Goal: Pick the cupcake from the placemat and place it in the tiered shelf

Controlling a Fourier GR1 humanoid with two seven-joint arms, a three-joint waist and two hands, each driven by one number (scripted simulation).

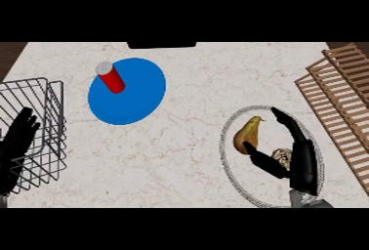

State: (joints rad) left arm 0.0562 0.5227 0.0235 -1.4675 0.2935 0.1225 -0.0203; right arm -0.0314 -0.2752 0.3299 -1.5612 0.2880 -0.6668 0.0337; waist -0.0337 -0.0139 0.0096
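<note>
The cupcake (281,155), small and tan, lies on a round grey-rimmed placemat (229,161) at the lower right of the counter. A yellow-brown pear (249,133) lies just left of it on the same mat. My right hand (306,166) comes in from the lower edge over the mat. Its fingers stretch up past the cupcake's right side and its thumb reaches under the cupcake's left side. The hand is open, and the cupcake sits in the gap, partly hidden. The wooden slatted tiered shelf (338,97) stands along the right edge, close beside that hand.
A blue round mat (137,105) at the upper middle carries a red can (112,80) standing upright. A wire basket (43,112) stands at the left edge. My left hand (18,139) rests open in front of it. A dark object (162,45) sits at the far edge.
</note>
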